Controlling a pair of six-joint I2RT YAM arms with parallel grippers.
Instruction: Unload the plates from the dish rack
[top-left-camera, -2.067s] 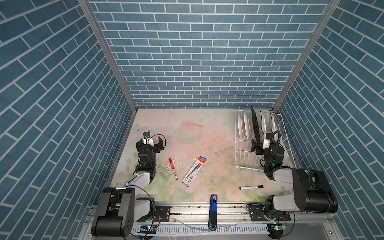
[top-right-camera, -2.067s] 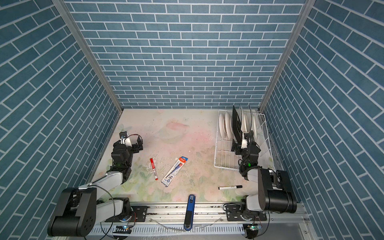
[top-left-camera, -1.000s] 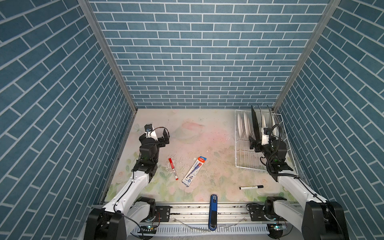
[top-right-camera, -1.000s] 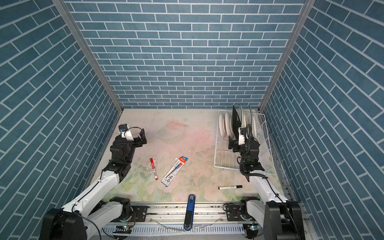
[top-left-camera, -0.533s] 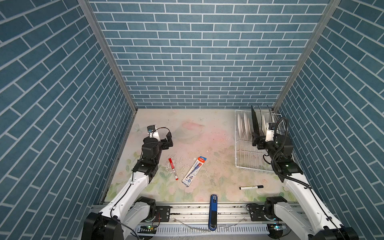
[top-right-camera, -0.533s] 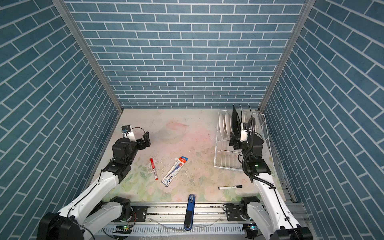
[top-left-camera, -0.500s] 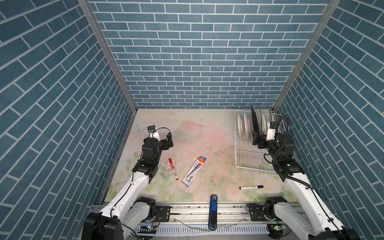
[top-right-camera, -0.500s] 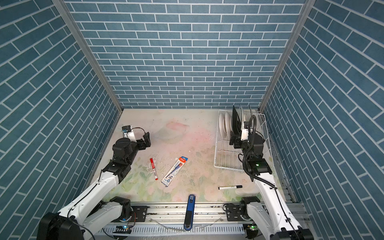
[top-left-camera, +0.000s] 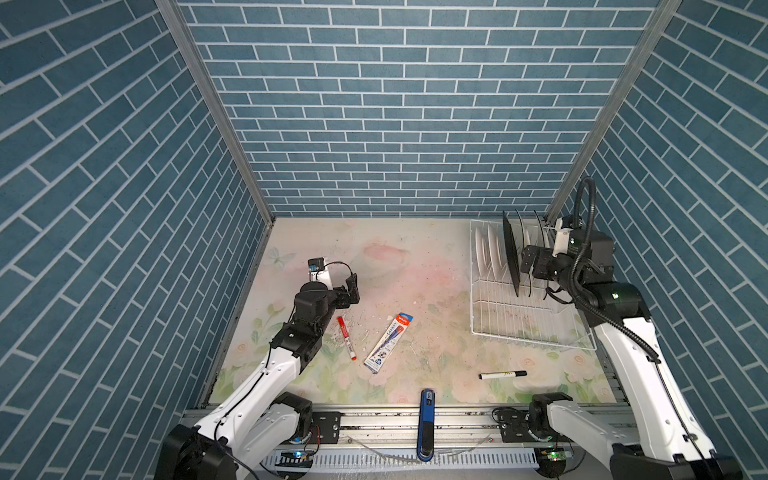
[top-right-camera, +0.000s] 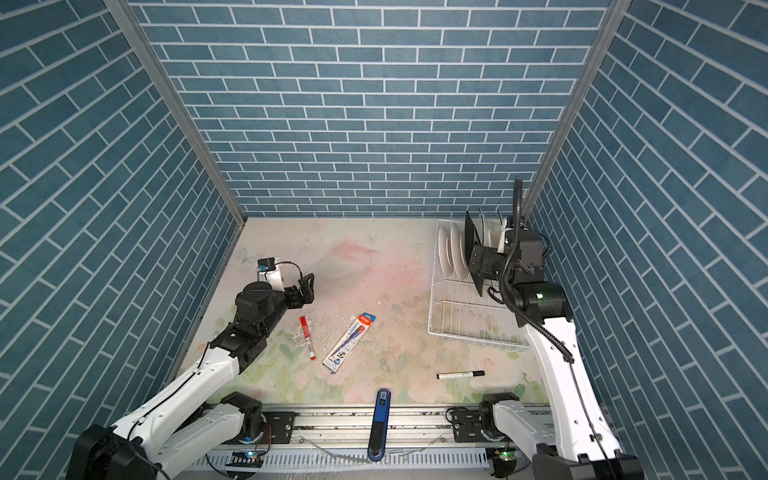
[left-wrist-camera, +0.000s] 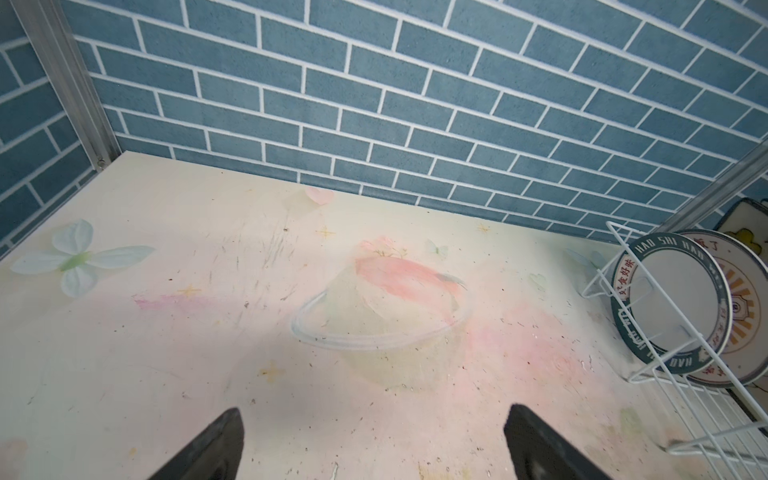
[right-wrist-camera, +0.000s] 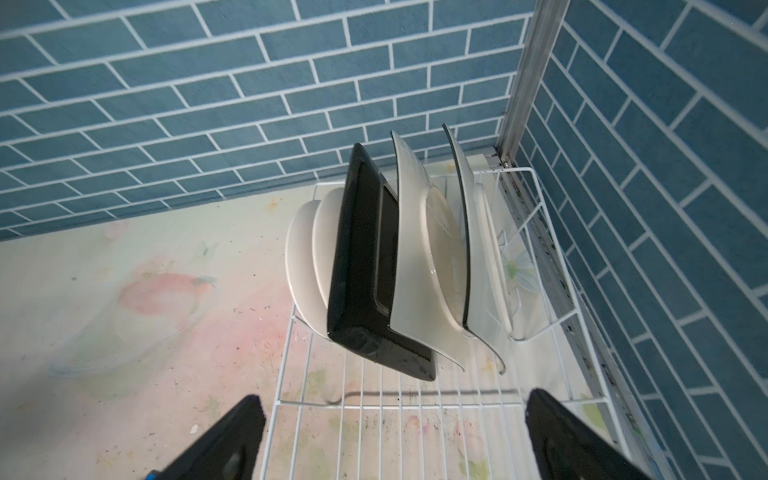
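Observation:
The white wire dish rack stands at the back right. Several plates stand upright in its far half. In both top views two round white plates are on the left, then a black-backed square plate. Cream square plates stand beyond it. My right gripper hangs open over the rack's bare near half, close to the black-backed plate, holding nothing. My left gripper is open above the mat at centre left. The left wrist view shows the lettered round plates.
On the flowered mat lie a red marker, a packaged pen and a black marker. A blue tool rests on the front rail. Blue brick walls close in the left, back and right; the rack sits against the right wall.
Both arms have risen from their folded rest and reached forward. The right gripper has climbed up beside the black-backed plate; the left gripper has moved out over the mat.

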